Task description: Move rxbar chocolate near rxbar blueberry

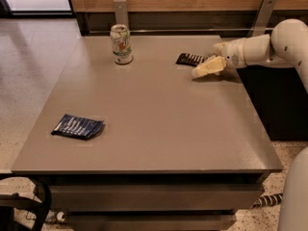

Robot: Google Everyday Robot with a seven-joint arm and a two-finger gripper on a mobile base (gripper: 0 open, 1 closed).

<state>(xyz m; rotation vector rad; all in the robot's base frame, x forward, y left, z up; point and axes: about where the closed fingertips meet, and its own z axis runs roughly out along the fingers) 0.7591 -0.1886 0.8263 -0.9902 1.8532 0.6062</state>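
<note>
Far right on the tabletop (159, 119), the hand (204, 69) is just beside the rxbar chocolate (190, 59); it is open and empty. The rxbar blueberry (77, 126) lies near left.

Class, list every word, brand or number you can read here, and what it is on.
On the rxbar chocolate: white lettering, too blurred to read.
On the rxbar blueberry: white lettering, unreadable.
On the can: label unreadable.
On the gripper, beside the rxbar chocolate: no text.

rxbar chocolate (191, 59) black, flat, far right of table, tool (207, 68) just beside; rxbar blueberry (77, 126) blue, flat, near left.
</note>
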